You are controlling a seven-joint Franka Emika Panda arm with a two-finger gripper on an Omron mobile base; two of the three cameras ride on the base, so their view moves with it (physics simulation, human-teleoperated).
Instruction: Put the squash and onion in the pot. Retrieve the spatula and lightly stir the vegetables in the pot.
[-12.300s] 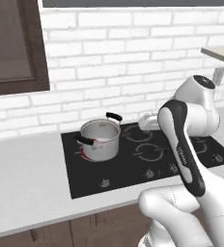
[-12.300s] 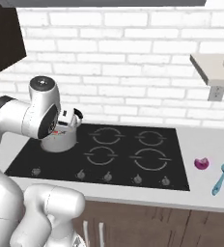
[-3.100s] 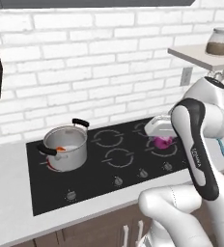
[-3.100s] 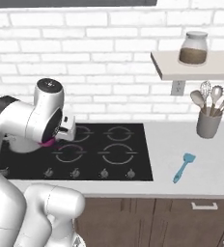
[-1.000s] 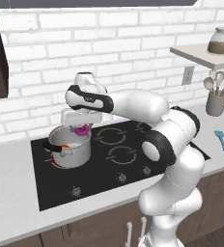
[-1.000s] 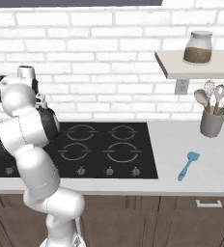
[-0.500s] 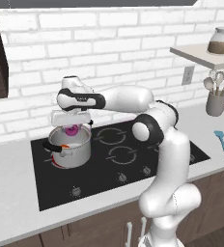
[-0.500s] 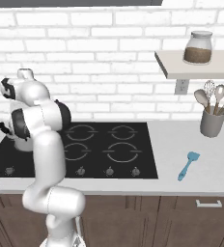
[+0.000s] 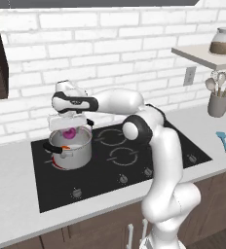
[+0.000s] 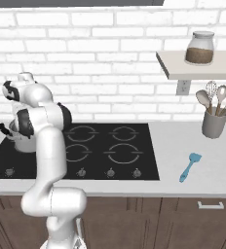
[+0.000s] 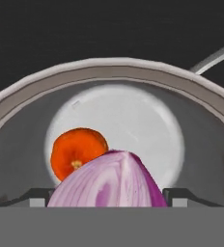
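My gripper (image 9: pixel 69 128) hangs just above the steel pot (image 9: pixel 74 157) on the hob's single left burner, shut on the magenta-purple onion (image 9: pixel 68 133). In the hand view the onion (image 11: pixel 109 179) sits between the fingertips (image 11: pixel 37 196), over the pot's rim (image 11: pixel 114 65). An orange round piece of squash (image 11: pixel 79 152) lies on the pot's floor. In the right base view my arm hides part of the pot (image 10: pixel 16 142). The teal spatula (image 9: pixel 223 143) lies on the counter right of the hob, also seen as the spatula (image 10: pixel 189 166).
The black hob (image 9: pixel 134 156) spans the counter's middle. A grey holder with pale spoons and a whisk (image 10: pixel 213 121) stands at the back right under a shelf (image 10: pixel 202 65) with a jar (image 10: pixel 200 48). The brick wall runs close behind the pot.
The arm has swung left with the onion from over the hob's middle to above the pot, and over the last half second it has sunk a little toward the rim.
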